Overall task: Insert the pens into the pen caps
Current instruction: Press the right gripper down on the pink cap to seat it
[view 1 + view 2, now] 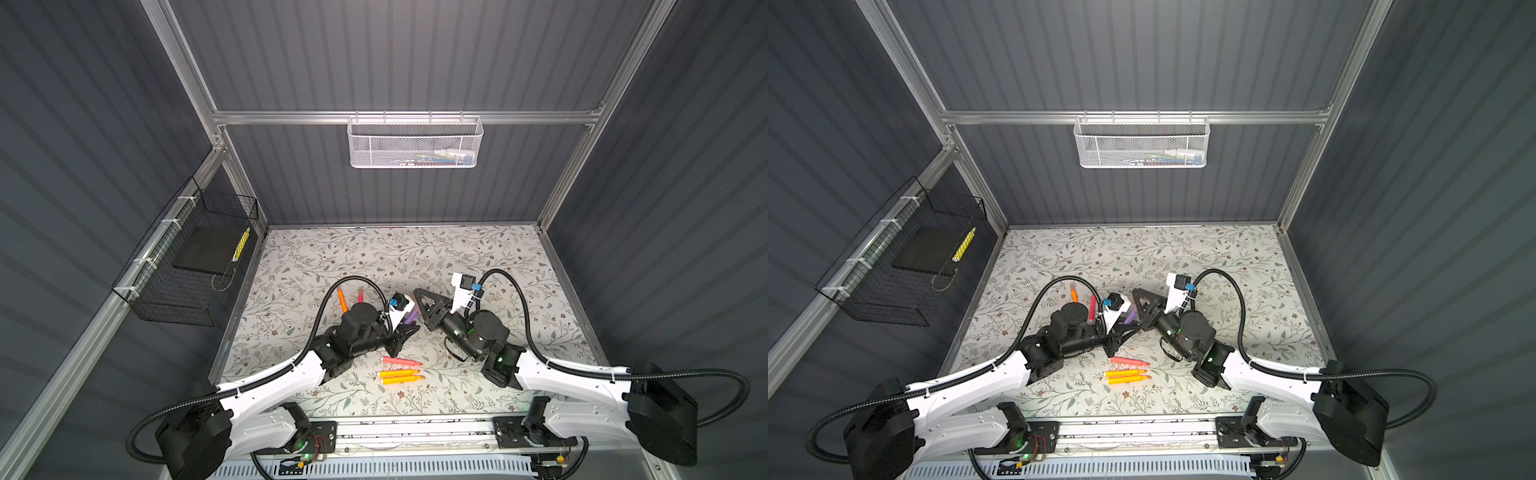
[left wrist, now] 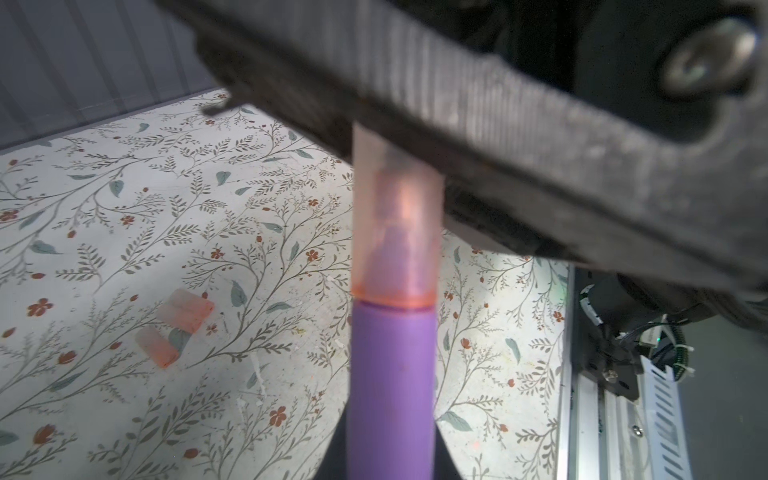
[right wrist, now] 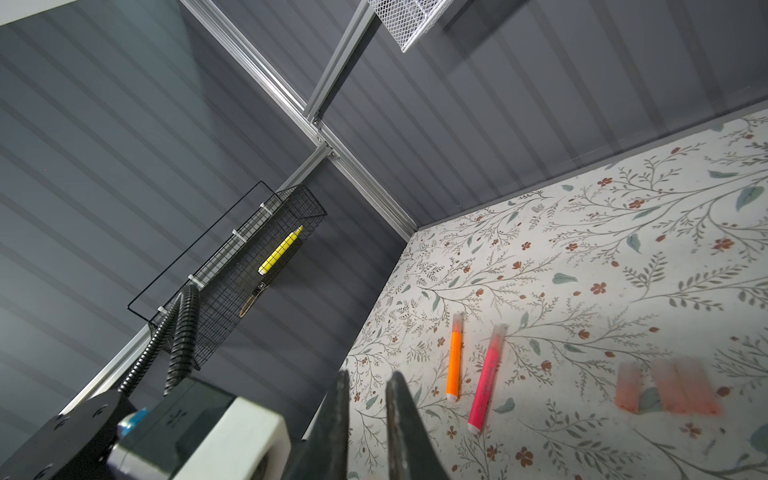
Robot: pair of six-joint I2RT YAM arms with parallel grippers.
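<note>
1. Two hands meet over the middle of the tabletop (image 1: 498,257). The left hand (image 1: 411,330) is clenched round the barrel of the purple pen (image 2: 390,374), which points toward one o'clock.
2. A translucent pinkish cap (image 2: 395,232) sits over that pen's tip, its rim against the barrel's shoulder.
3. The right hand (image 3: 368,378), at one o'clock of the left, is close by the cap. The cap's far end disappears behind one of its fingers (image 2: 498,124), and I cannot tell whether it pinches the cap.
4. At six o'clock of the hands lie a coral pen (image 1: 401,360) and two yellow-orange pens (image 1: 399,372) (image 1: 402,379), uncapped, side by side, tips toward three o'clock.
5. At ten o'clock of the left hand lie an orange pen (image 3: 455,365) and a pink pen (image 3: 484,386), each capped.
6. Three loose caps (image 2: 189,311) rest on the tabletop, two touching, the third just beside them.
7. A black wire basket (image 1: 174,307) hangs on the nine o'clock wall, a white mesh basket (image 1: 374,149) on the twelve o'clock wall.
</note>
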